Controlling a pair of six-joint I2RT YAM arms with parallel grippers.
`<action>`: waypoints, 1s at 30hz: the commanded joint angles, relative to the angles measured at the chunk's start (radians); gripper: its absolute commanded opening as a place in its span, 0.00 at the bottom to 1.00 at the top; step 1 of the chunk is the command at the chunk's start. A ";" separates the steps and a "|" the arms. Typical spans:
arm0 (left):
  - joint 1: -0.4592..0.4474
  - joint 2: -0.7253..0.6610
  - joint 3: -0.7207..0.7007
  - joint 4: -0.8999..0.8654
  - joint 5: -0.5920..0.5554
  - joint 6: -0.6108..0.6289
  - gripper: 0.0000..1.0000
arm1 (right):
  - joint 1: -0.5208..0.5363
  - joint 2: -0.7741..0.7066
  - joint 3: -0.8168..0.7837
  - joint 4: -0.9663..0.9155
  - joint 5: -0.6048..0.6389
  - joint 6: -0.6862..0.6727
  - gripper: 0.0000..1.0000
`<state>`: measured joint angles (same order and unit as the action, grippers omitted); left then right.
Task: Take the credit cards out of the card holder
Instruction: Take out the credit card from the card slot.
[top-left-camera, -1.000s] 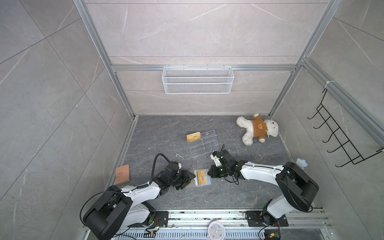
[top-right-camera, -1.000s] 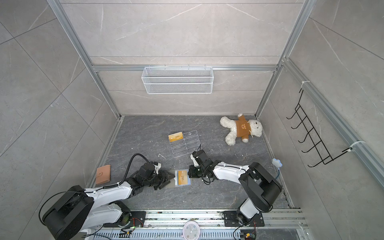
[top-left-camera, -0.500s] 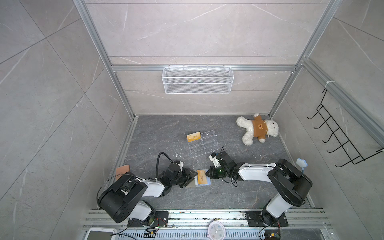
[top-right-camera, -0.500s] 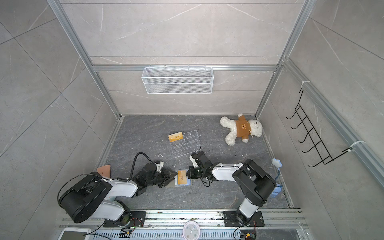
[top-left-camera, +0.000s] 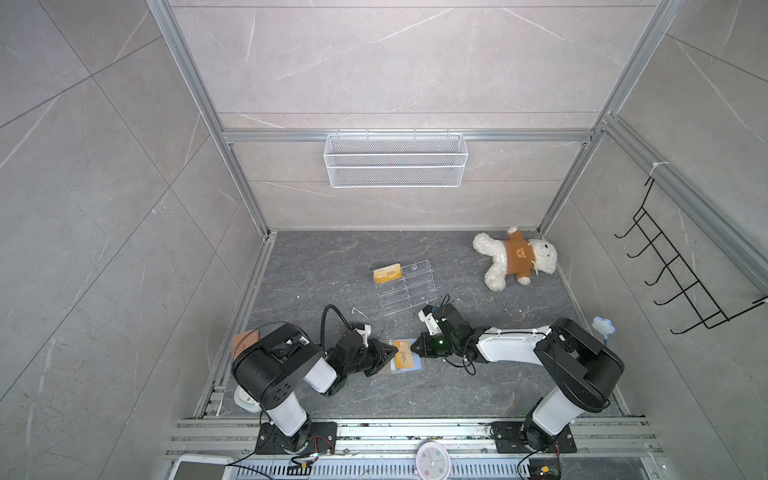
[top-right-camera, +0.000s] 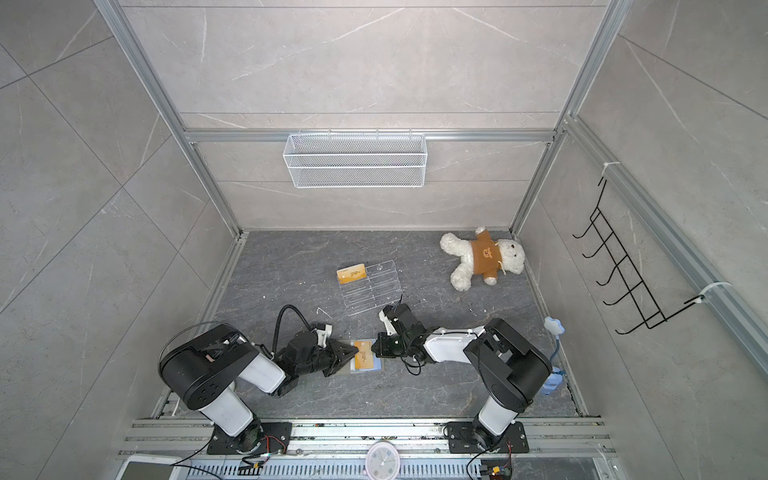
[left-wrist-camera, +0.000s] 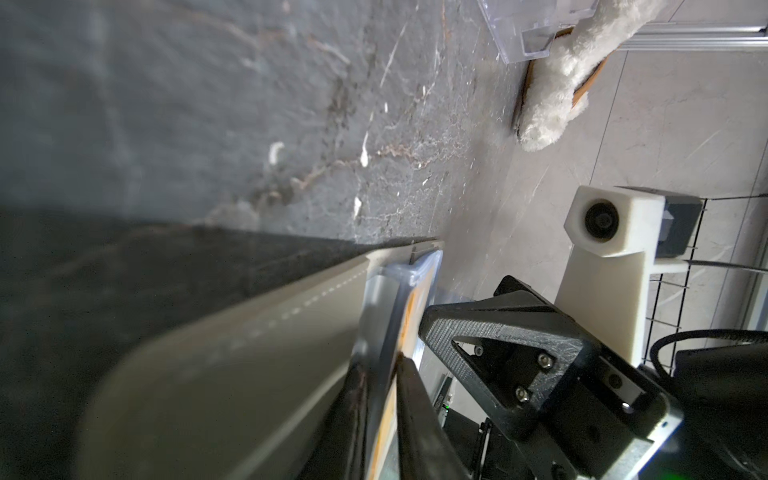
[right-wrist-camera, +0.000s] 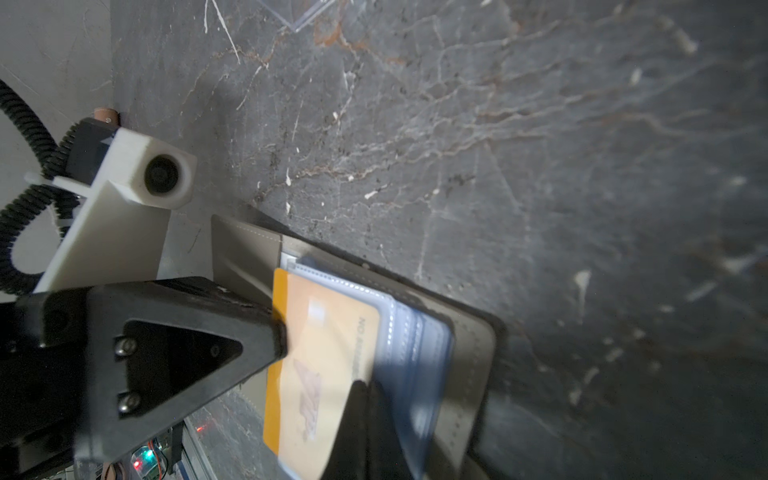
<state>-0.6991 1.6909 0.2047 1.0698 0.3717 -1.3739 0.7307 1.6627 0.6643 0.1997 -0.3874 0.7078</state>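
Near-centre floor (top-left-camera: 478, 390) | card holder (right-wrist-camera: 478, 349) lies open flat — blue sleeves (right-wrist-camera: 419, 345) up | left gripper (top-left-camera: 392, 353): my fingers pinch the left edge of the credit card (right-wrist-camera: 328, 353), which juts left out of its sleeve | right gripper (top-left-camera: 416, 349): fingers closed together — tips on the holder's right side

Up close in the left wrist view, the left gripper (left-wrist-camera: 381, 415) is a dark blur cut by the picture's edge. The credit card (left-wrist-camera: 419, 299) between its fingers (left-wrist-camera: 415, 428) shows only edge-on. In the right wrist view the card's print is smeared. There the right gripper (right-wrist-camera: 370, 424) hides part of the card holder (right-wrist-camera: 478, 353); whether it grips anything cannot be told. In a top view the left arm (top-left-camera: 274, 374) covers most of a brown wallet (top-left-camera: 242, 341) at the left.
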 joint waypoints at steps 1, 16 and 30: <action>-0.011 0.052 -0.019 0.137 -0.015 -0.024 0.08 | -0.001 0.028 -0.027 -0.043 0.008 0.002 0.00; -0.012 -0.045 -0.124 0.027 -0.080 0.009 0.00 | -0.001 0.022 -0.029 -0.087 0.036 -0.014 0.00; -0.007 -0.842 -0.023 -0.820 -0.307 0.143 0.00 | -0.014 -0.127 0.044 -0.085 -0.020 0.022 0.31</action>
<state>-0.7071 0.9947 0.1329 0.5396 0.1757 -1.3052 0.7250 1.5940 0.6662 0.1390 -0.3912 0.7113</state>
